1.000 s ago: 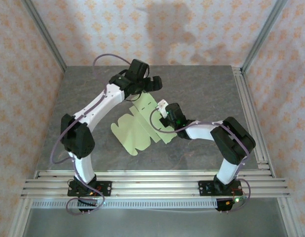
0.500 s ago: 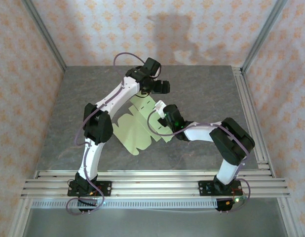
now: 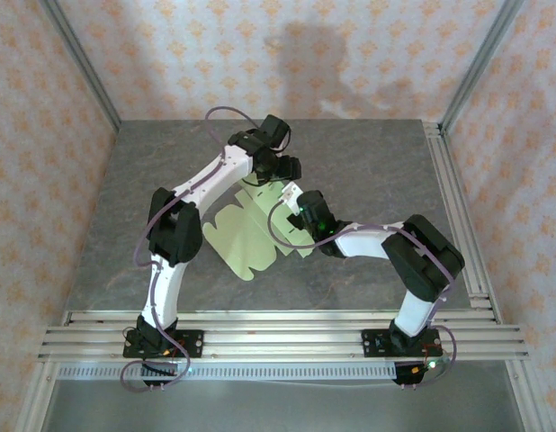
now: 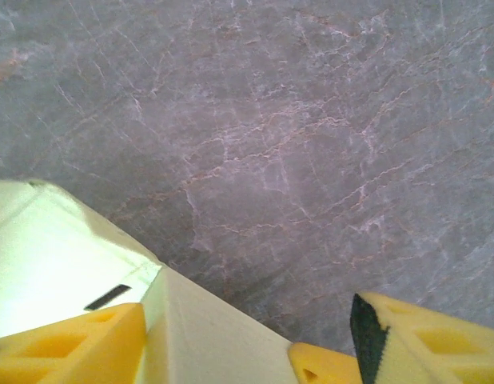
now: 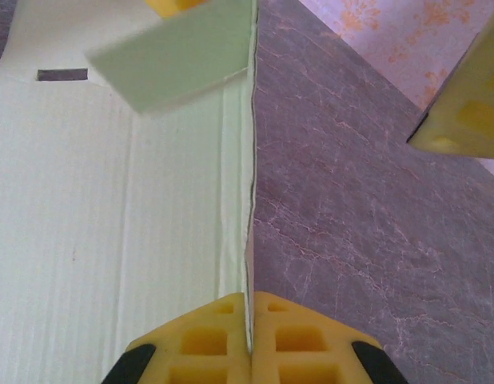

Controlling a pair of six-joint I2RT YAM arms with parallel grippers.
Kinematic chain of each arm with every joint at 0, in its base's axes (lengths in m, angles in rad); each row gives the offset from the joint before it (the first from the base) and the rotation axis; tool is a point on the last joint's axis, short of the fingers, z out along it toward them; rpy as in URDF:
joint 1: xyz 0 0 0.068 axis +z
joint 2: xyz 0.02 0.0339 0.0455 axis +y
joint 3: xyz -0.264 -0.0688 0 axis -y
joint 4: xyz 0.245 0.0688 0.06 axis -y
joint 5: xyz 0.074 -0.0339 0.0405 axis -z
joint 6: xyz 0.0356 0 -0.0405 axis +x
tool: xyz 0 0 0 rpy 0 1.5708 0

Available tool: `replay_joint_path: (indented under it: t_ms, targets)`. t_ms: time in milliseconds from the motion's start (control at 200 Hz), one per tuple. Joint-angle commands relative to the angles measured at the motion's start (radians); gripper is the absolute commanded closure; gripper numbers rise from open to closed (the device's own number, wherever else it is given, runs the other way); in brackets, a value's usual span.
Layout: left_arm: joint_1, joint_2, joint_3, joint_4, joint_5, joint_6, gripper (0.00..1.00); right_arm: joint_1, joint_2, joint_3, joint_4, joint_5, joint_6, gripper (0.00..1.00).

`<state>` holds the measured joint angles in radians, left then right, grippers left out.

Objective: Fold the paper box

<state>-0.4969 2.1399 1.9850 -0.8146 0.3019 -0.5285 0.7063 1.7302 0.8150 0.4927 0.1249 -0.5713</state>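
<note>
The paper box [image 3: 246, 236], a pale light-green flat sheet of thin card with flaps and rounded tabs, lies about in the middle of the grey stone-patterned table [image 3: 377, 166], between the two arms. The right gripper [image 5: 249, 310] has its yellow fingers [image 5: 199, 346] pressed together on the right edge of the sheet. The left gripper [image 4: 251, 340] is at the far end of the sheet. Its jaws stand apart around a flap [image 5: 175, 56] that is raised from the table, and the flap lies against one finger.
</note>
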Motion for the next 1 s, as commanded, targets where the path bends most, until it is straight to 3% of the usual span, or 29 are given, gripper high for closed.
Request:
replay_joint_path:
  t_ms: [0, 215, 340, 475, 621, 726, 791, 826, 996]
  targets:
    - [-0.009, -0.056, -0.019, 0.024, 0.04, -0.052, 0.37, 0.001, -0.017, 0.021, 0.039, 0.022, 0.001, 1.0]
    - [-0.009, -0.055, -0.043, 0.058, 0.061, -0.105, 0.52, 0.001, -0.021, 0.024, 0.032, 0.018, 0.002, 1.0]
    - [-0.011, -0.055, -0.053, 0.073, 0.071, -0.131, 0.65, 0.001, -0.021, 0.024, 0.03, 0.015, 0.003, 1.0]
    - [-0.01, -0.054, -0.059, 0.093, 0.098, -0.158, 0.72, 0.002, -0.019, 0.024, 0.027, 0.015, 0.004, 1.0]
    - [-0.009, -0.061, -0.063, 0.097, 0.093, -0.163, 0.9, 0.001, -0.018, 0.023, 0.024, 0.015, 0.007, 1.0]
    - [-0.009, -0.063, -0.061, 0.091, 0.085, -0.16, 0.89, 0.001, -0.018, 0.021, 0.024, 0.013, 0.011, 1.0]
    - [-0.009, -0.066, -0.063, 0.091, 0.082, -0.16, 0.7, 0.002, -0.02, 0.02, 0.024, 0.013, 0.013, 1.0]
    - [-0.011, -0.067, -0.067, 0.091, 0.082, -0.16, 0.67, 0.002, -0.019, 0.019, 0.024, 0.013, 0.012, 1.0]
    - [-0.01, -0.074, -0.072, 0.095, 0.083, -0.159, 0.88, 0.001, -0.02, 0.019, 0.022, 0.016, 0.014, 1.0]
